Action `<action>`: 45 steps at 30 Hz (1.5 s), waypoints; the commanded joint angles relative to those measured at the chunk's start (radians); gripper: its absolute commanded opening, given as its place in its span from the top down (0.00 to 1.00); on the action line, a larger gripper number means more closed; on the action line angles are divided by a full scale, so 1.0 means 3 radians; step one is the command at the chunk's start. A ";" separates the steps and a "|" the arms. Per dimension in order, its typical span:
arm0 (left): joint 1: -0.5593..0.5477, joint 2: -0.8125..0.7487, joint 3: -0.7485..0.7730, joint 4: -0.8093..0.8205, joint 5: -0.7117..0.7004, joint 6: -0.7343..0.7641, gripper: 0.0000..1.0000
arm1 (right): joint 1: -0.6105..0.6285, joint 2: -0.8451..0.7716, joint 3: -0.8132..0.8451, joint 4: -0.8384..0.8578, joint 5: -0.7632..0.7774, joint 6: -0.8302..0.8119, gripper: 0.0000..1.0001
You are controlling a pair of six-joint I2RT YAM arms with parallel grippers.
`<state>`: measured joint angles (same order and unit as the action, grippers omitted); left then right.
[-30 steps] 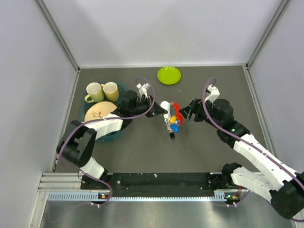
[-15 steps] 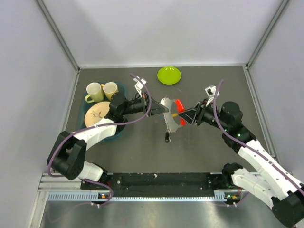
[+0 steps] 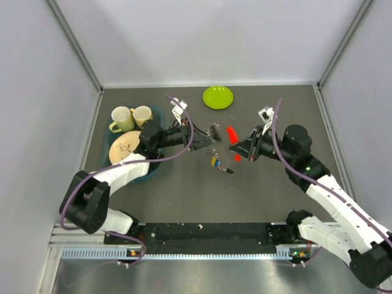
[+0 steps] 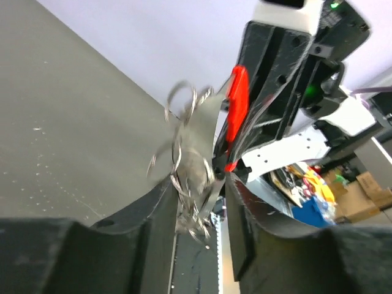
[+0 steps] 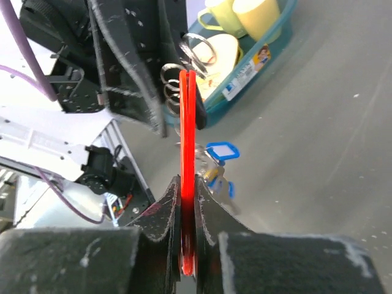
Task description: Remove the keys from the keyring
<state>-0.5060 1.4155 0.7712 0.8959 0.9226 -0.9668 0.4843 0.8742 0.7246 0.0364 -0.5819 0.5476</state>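
Observation:
My right gripper [image 3: 236,149] [image 5: 187,184] is shut on the elongated red key [image 3: 232,134] [image 5: 187,122], which stands edge-on between its pads. Silver keyring loops [image 3: 212,129] [image 5: 197,48] hang at the red key's far end, next to my left gripper [image 3: 207,139] [image 4: 205,184]. In the left wrist view the keyring [image 4: 184,107] is blurred between jaws that stand apart. The red key [image 4: 237,104] shows just beyond. A blue-tagged key [image 3: 214,162] [image 5: 222,150] and another small key [image 3: 228,171] are lower, below the two grippers.
A lime-green dish [image 3: 218,97] lies at the back centre. A teal tub [image 3: 154,165] at the left holds two pale cups [image 3: 131,116] and a plate [image 3: 125,144]. Grey walls close in the table on three sides.
My left gripper's jaws have opened. My right gripper has shut on the red key. The blue-tagged keys still hang below the grippers.

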 commanded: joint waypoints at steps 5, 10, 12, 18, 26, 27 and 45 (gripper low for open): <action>0.0189 -0.0867 0.0129 -0.1532 -0.0783 0.1192 0.14 | -0.0024 0.0184 0.1342 -0.1649 0.0585 -0.1211 1.00; 0.0265 -0.1123 0.0532 -0.2223 -0.0837 0.1901 0.04 | -0.0024 0.0399 0.1935 -0.2197 0.0177 -0.1548 1.00; 0.0265 -0.1114 0.0732 -0.2641 -0.0678 0.2138 0.02 | -0.0024 0.0445 0.2129 -0.2299 -0.0002 -0.1636 1.00; 0.0230 -0.1098 0.1086 -0.2849 -0.0029 0.2365 0.02 | -0.0024 0.0538 0.2386 -0.2484 -0.0718 -0.1800 1.00; -0.0286 -0.0986 0.1065 -0.2664 0.0141 0.2292 0.03 | 0.0073 0.0599 0.2458 -0.2438 -0.1128 -0.1749 1.00; -0.0378 -0.0975 0.1060 -0.2644 0.0121 0.2287 0.03 | 0.0109 0.0609 0.2453 -0.2423 -0.1133 -0.1733 1.00; -0.0481 -0.0638 0.0973 -0.1861 0.0509 0.1546 0.73 | 0.0175 0.0630 0.2304 -0.2335 -0.1358 -0.1759 1.00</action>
<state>-0.6491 1.2095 1.0599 0.2348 1.0260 -0.4564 0.5282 1.0740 1.4090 -0.7219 -0.9390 0.0341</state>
